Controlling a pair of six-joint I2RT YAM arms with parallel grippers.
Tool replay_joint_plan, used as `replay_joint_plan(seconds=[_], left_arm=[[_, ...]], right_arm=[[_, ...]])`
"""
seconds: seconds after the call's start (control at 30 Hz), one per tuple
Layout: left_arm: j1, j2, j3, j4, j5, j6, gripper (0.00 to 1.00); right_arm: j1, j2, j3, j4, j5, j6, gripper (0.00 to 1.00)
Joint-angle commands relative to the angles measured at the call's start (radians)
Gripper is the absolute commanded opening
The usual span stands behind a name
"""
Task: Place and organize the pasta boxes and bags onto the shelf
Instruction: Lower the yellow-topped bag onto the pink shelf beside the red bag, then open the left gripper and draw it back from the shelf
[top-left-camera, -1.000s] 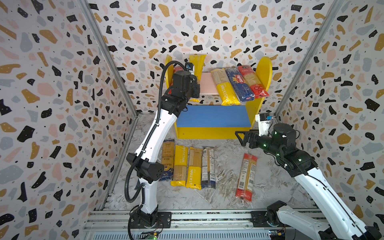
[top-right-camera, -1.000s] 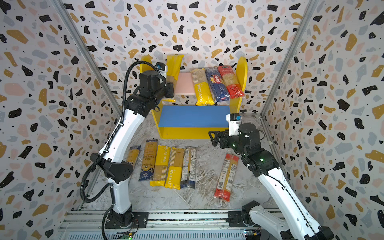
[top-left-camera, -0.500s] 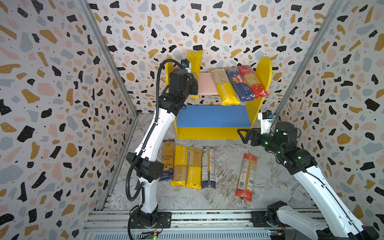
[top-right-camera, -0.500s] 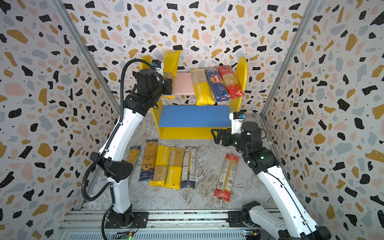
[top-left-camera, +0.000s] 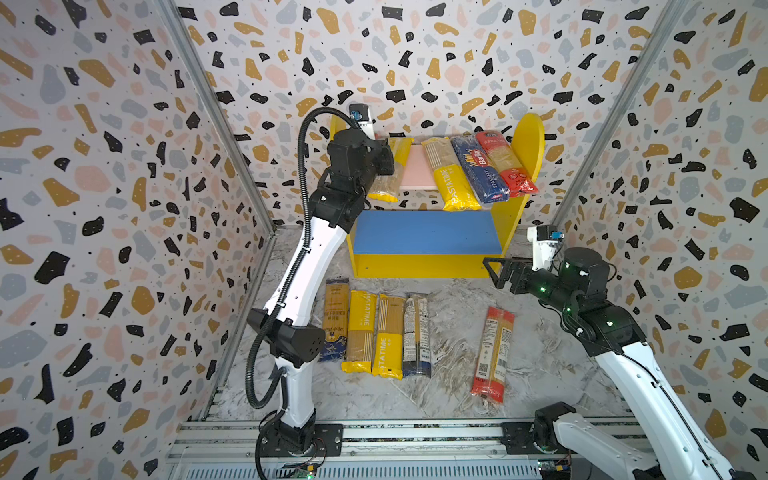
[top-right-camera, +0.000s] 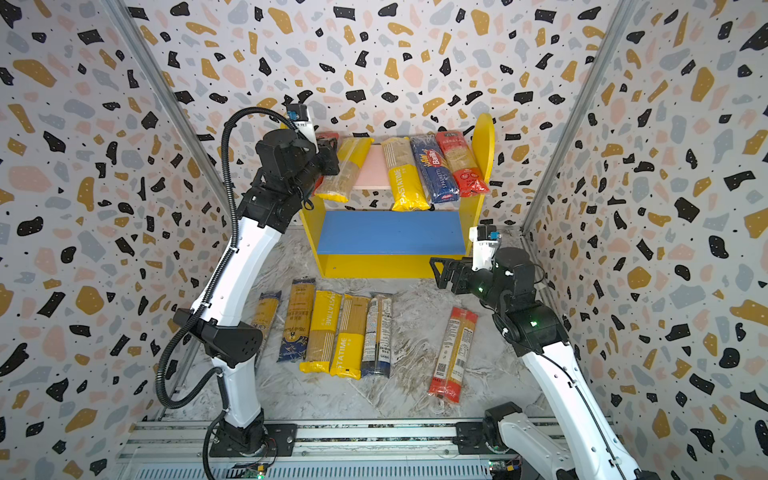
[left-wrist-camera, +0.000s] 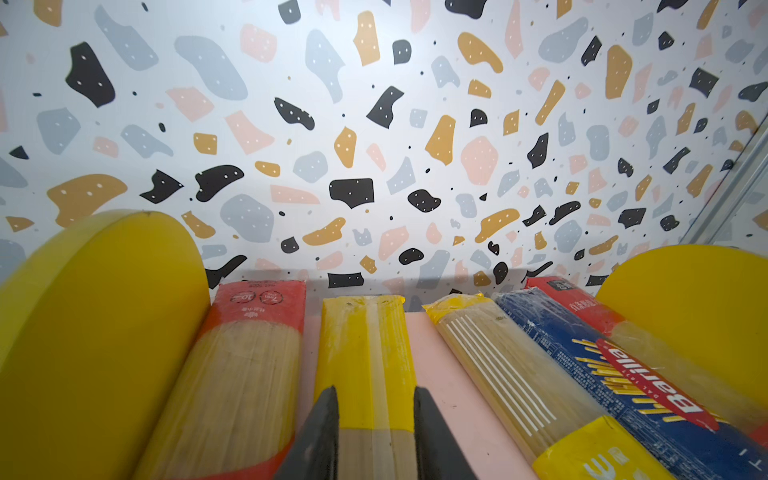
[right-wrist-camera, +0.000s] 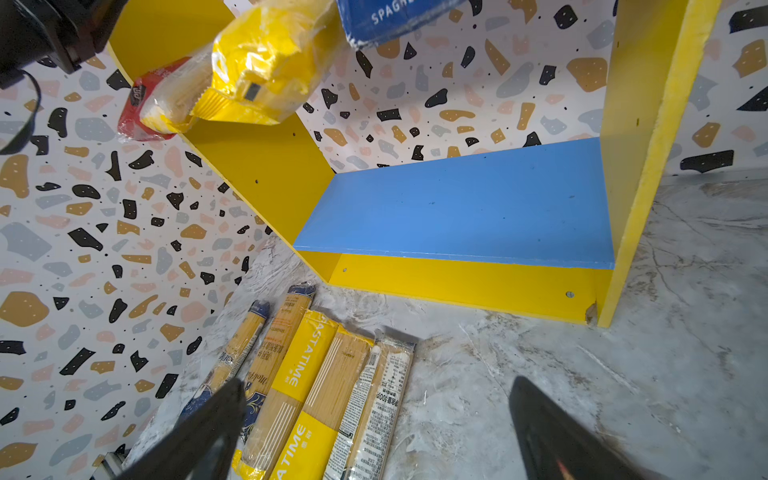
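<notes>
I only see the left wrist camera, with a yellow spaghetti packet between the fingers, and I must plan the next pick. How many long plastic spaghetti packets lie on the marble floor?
Observer: Six. A row of five long plastic spaghetti packets lies in front of the yellow shelf, one of them partly behind the left arm. A lone red packet lies to their right.
Operator: Is the shelf's lower level free?
Observer: Yes, the blue lower board is bare.
Operator: Where is the other arm?
Observer: The right gripper hovers open and empty in front of the shelf's right side.
</notes>
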Motion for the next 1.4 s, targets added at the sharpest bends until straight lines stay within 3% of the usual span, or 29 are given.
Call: replay_joint_plan(seconds=[0.0, 0.1, 0.23, 0.4, 0.6, 0.87, 1.03, 1.17, 1.37], left_arm=[[0.004, -0.047, 0.006, 0.072, 0.023, -0.022, 0.31], [0.004, -0.068, -0.014, 0.075, 0.061, -0.048, 0.31], [-0.01, -0.115, -0.085, 0.084, 0.105, -0.069, 0.38], [-0.08, -0.211, -0.238, 0.103, 0.071, -0.048, 0.47], [-0.171, -0.326, -0.422, 0.146, 0.016, -0.052, 0.51], [-0.208, -0.18, -0.22, 0.028, 0.005, -0.098, 0.5], [-0.242, -0.132, -0.192, 0.014, 0.003, -0.127, 0.48], [-0.321, -0.204, -0.371, 0.047, -0.059, -0.123, 0.47], [-0.453, -0.458, -0.863, 0.169, -0.203, -0.168, 0.57]], right_arm=[[-0.006, -0.02, -0.007, -0.008, -0.015, 0.005, 0.99], [-0.006, -0.024, -0.012, -0.003, -0.022, 0.007, 0.99], [-0.006, -0.028, -0.012, -0.016, -0.01, 0.008, 0.99], [-0.006, -0.047, -0.013, -0.053, 0.03, 0.007, 0.99], [-0.006, -0.093, -0.024, -0.082, 0.037, 0.01, 0.99], [-0.006, -0.132, -0.035, -0.096, 0.025, 0.019, 0.99], [-0.006, -0.147, -0.031, -0.126, 0.047, 0.007, 0.99], [-0.006, -0.158, -0.035, -0.162, 0.082, 0.016, 0.99], [-0.006, -0.198, -0.016, -0.252, 0.193, 0.01, 0.99]])
